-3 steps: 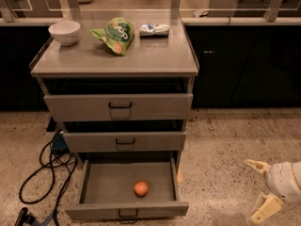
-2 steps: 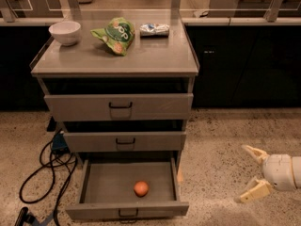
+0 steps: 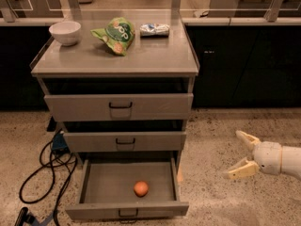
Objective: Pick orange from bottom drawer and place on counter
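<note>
Bottom drawer of the grey cabinet stands pulled out, and the two drawers above it sit further in. The orange lies on the drawer floor, right of centre and toward the front wall. It touches no wall and nothing else is in the tray. The gripper hangs well to the right of the bottom drawer, clear of its right side wall. Its fingers are spread wide with nothing between them, tips pointing left toward the drawer. How high it hangs above the drawer's rim cannot be told from this single view. Key relation: the orange lies left of the gripper, with the drawer's right wall between them. Judgement: the reach has begun. The approach likely has to clear that wall and descend from above. The fruit is round with no long axis, so finger orientation matters little, but it may roll if nudged. The counter top above the drawer carries a white bowl, a green chip bag and a small packet.
</note>
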`<act>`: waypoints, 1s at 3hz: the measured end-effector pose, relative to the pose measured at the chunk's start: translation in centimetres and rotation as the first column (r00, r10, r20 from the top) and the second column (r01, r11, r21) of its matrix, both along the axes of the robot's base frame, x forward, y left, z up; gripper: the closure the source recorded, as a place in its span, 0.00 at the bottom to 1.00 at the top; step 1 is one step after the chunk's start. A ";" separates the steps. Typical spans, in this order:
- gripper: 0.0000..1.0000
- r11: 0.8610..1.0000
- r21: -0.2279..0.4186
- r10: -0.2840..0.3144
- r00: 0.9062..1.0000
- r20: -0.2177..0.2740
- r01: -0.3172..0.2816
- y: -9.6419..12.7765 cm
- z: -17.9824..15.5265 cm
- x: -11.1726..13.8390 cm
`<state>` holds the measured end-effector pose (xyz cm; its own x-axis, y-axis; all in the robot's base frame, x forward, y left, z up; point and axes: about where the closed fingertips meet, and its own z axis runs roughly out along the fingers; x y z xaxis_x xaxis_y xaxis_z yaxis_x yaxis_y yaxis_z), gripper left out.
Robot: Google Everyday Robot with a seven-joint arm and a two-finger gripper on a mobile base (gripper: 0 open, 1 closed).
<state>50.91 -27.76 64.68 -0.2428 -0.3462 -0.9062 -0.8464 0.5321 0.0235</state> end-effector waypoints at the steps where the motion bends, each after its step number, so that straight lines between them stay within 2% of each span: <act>1: 0.00 1.000 -0.006 -0.002 1.000 0.002 0.002 0.0 0.1 0.1; 2: 0.00 0.999 0.040 0.024 1.000 0.011 -0.025 1.1 0.3 0.7; 3: 0.00 0.994 0.097 0.052 0.999 0.016 -0.053 4.6 0.8 1.5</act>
